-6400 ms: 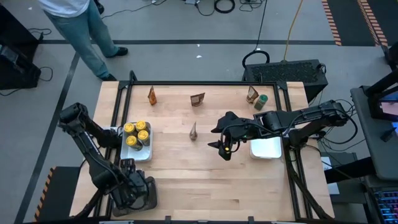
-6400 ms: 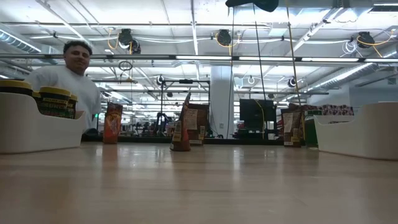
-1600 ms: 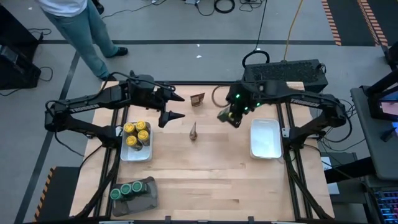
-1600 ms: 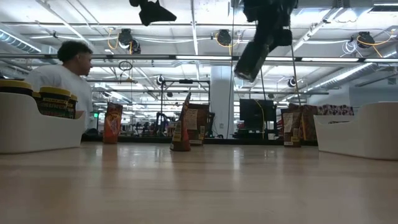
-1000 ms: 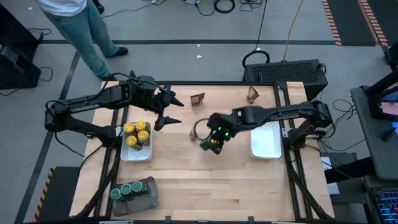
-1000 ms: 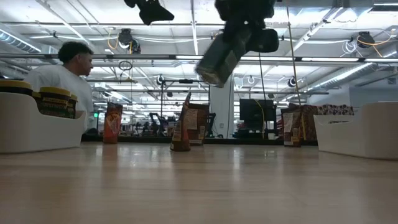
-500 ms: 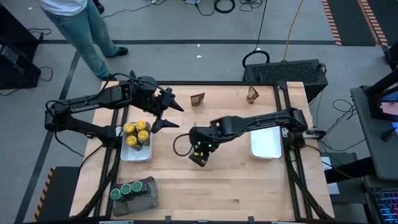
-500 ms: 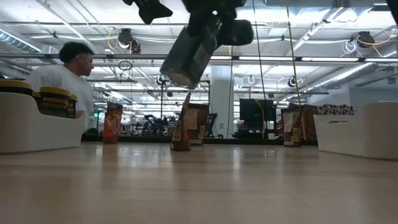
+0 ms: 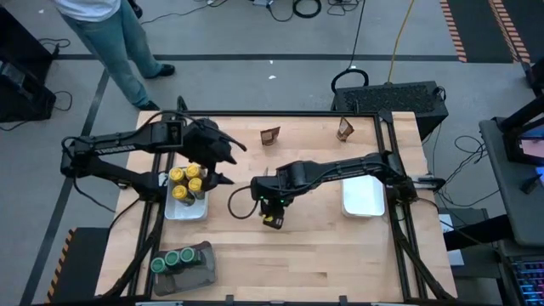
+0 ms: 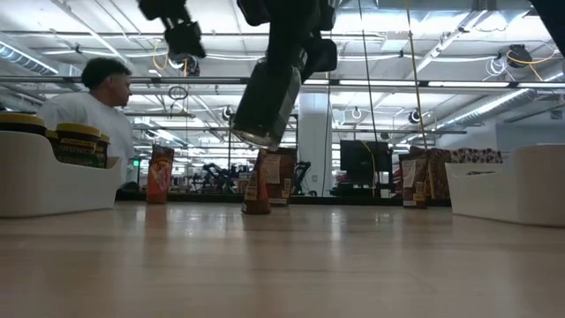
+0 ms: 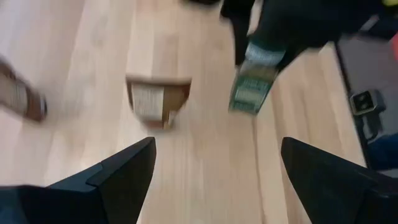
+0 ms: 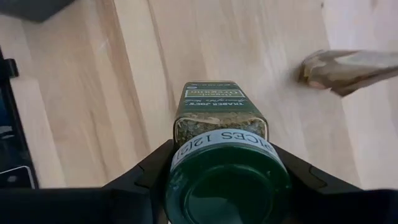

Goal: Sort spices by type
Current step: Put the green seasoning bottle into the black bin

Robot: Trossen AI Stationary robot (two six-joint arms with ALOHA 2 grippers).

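My right gripper point(image 9: 272, 210) hangs over the table's middle, shut on a green-lidded spice jar point(image 9: 273, 220); the low view shows the jar point(image 10: 263, 102) tilted and well above the wood. My left gripper point(image 9: 231, 163) is open, in the air beside the white tray with the yellow-lidded jars point(image 9: 187, 184), touching nothing. Three green-lidded jars point(image 9: 172, 259) stand in the dark tray. Brown packets stand on their bases near the far edge point(image 9: 270, 136) point(image 9: 344, 129). The left wrist view shows another packet point(image 11: 158, 102) on the wood. My right gripper pinches the green-lidded jar at its lid end point(image 12: 227, 152), one finger point(image 12: 146, 171) on each side. The fingers come from above, slanting. The jar is lifted clear of the table and tilts, its bottom end point(image 10: 252, 132) lowest.
An empty white tray point(image 9: 363, 189) lies on the table's right side. The dark tray point(image 9: 202, 253) sits at the near left corner. A person point(image 9: 110, 38) stands beyond the far left corner. Bare wood stretches along the near edge point(image 9: 314, 263).
My right gripper has carried the jar from near the table's far right corner to the middle and is lower than before, now shut on it. My left gripper has moved a long way toward the far edge and up, staying open.
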